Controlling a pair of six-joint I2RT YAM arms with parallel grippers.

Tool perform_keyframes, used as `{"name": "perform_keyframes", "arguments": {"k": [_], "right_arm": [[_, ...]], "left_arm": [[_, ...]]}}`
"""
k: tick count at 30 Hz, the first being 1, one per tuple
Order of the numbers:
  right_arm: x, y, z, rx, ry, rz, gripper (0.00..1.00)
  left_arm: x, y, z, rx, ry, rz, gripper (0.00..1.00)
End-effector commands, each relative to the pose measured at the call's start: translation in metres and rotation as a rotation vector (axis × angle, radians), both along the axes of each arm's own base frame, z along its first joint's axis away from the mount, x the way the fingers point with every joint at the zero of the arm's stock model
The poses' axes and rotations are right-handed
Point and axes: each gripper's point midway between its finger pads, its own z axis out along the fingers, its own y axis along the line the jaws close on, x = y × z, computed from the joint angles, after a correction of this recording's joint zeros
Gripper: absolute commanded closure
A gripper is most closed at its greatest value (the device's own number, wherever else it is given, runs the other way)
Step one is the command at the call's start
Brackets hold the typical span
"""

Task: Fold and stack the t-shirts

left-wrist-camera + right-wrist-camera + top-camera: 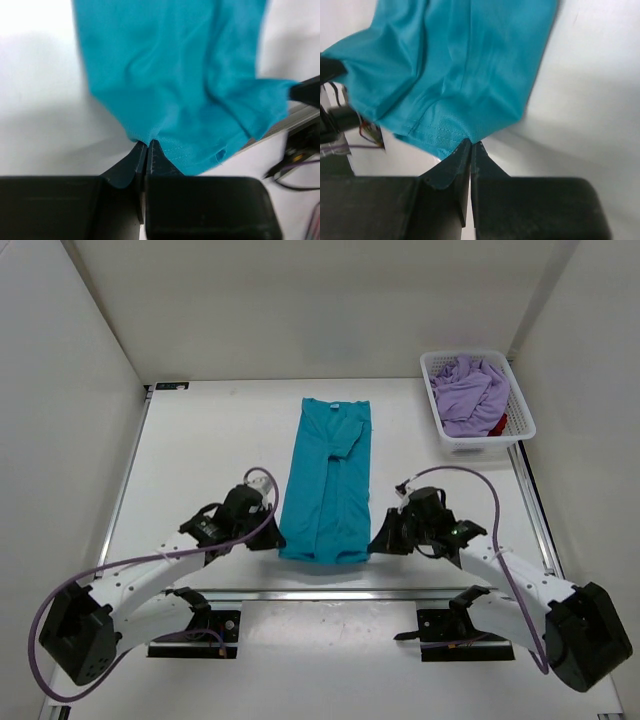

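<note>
I am pinching my left gripper [146, 146] shut on the near left corner of the teal t-shirt [325, 475], its hem caught between my fingertips. My right gripper [471, 146] is clamping the near right corner of the same hem. The shirt is lying as a long narrow strip in the middle of the table [200, 440], neck end pointing away from me. At the far right, a white mesh basket [480, 445] is holding the bunched lavender t-shirt [468, 390], with the red t-shirt [499, 425] peeking out beside it.
</note>
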Motion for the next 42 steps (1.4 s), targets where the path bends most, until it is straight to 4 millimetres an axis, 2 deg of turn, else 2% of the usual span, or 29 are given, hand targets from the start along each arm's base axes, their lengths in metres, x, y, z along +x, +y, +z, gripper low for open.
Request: {"name": "perform_keyframes", "arguments": {"k": [1,3,5,6,7,9,10,11,12,13,14,16,17,18,20,22,26,29,31,33,34,35,36,37,38,39,40,41,42], "right_arm": [[0.048,-0.003,0.029,-0.002,-0.113,0.001,1.0],[0.072,-0.009,0.036,-0.028,-0.122,-0.017,1.0],[0.11,-0.015,0.044,-0.058,-0.159,-0.05,1.0],[0.121,-0.016,0.049,-0.055,-0.168,-0.062,1.0],[0.139,-0.017,0.056,-0.06,-0.2,-0.069,1.0],[0.176,-0.026,0.055,-0.099,-0.215,-0.11,1.0],[0.184,-0.026,0.057,-0.086,-0.217,-0.11,0.99],[0.2,-0.03,0.051,-0.092,-0.208,-0.126,1.0],[0.215,-0.034,0.049,-0.092,-0.2,-0.14,1.0],[0.222,-0.032,0.052,-0.076,-0.209,-0.135,1.0],[0.234,-0.033,0.05,-0.068,-0.212,-0.136,1.0],[0.25,-0.034,0.043,-0.065,-0.199,-0.143,1.0],[0.261,-0.034,0.043,-0.059,-0.208,-0.143,1.0],[0.268,-0.033,0.037,-0.064,-0.197,-0.139,1.0],[0.274,-0.031,0.027,-0.073,-0.163,-0.127,1.0],[0.285,-0.03,0.017,-0.078,-0.141,-0.119,1.0],[0.296,-0.031,0.009,-0.067,-0.132,-0.118,1.0],[0.305,-0.031,0.021,-0.068,-0.146,-0.129,0.87],[0.307,-0.032,0.033,-0.087,-0.169,-0.133,0.81],[0.303,-0.033,0.037,-0.127,-0.177,-0.15,0.77],[0.301,-0.032,0.047,-0.132,-0.205,-0.154,0.76],[0.296,-0.032,0.049,-0.153,-0.211,-0.168,0.76],[0.297,-0.033,0.052,-0.175,-0.234,-0.183,0.75],[0.289,-0.023,0.058,-0.17,-0.257,-0.165,0.76],[0.284,-0.027,0.053,-0.199,-0.259,-0.18,0.77],[0.282,-0.021,0.055,-0.215,-0.282,-0.177,0.79],[0.277,-0.014,0.053,-0.226,-0.29,-0.162,0.82],[0.273,-0.012,0.047,-0.245,-0.289,-0.153,0.85],[0.269,-0.003,0.048,-0.237,-0.302,-0.127,0.93]], "left_arm": [[0.053,-0.016,0.049,-0.042,-0.148,0.036,1.0],[0.078,-0.019,0.051,-0.023,-0.161,0.066,1.0],[0.112,-0.025,0.069,-0.027,-0.221,0.098,1.0],[0.123,-0.023,0.057,0.002,-0.196,0.111,1.0],[0.14,-0.021,0.069,-0.009,-0.226,0.137,1.0],[0.173,-0.018,0.066,0.013,-0.229,0.176,1.0],[0.184,-0.014,0.054,0.032,-0.202,0.192,1.0],[0.197,-0.013,0.061,0.02,-0.213,0.203,1.0],[0.209,-0.013,0.056,0.028,-0.202,0.209,1.0],[0.215,-0.013,0.047,0.032,-0.18,0.206,1.0],[0.227,-0.011,0.052,0.042,-0.191,0.221,1.0],[0.241,-0.014,0.038,0.061,-0.169,0.22,0.99],[0.25,-0.018,0.044,0.053,-0.185,0.216,0.98],[0.256,-0.018,0.039,0.066,-0.168,0.213,0.97],[0.265,-0.025,0.021,0.081,-0.134,0.195,0.96],[0.277,-0.029,0.017,0.076,-0.128,0.195,0.93],[0.286,-0.041,0.005,0.063,-0.106,0.179,0.86],[0.296,-0.039,0.005,0.075,-0.103,0.191,0.75],[0.295,-0.037,0.012,0.055,-0.112,0.191,0.69],[0.296,-0.032,0.028,0.023,-0.152,0.212,0.58],[0.292,-0.033,0.041,0.0,-0.181,0.216,0.57],[0.281,-0.029,0.043,-0.008,-0.182,0.215,0.56],[0.28,-0.033,0.064,-0.037,-0.233,0.214,0.56],[0.269,-0.033,0.056,-0.038,-0.222,0.216,0.56],[0.258,-0.029,0.053,-0.04,-0.217,0.216,0.57],[0.251,-0.036,0.061,-0.067,-0.239,0.203,0.56],[0.239,-0.038,0.049,-0.069,-0.222,0.196,0.57],[0.227,-0.035,0.038,-0.06,-0.199,0.195,0.57],[0.22,-0.044,0.04,-0.088,-0.205,0.174,0.57]]}}
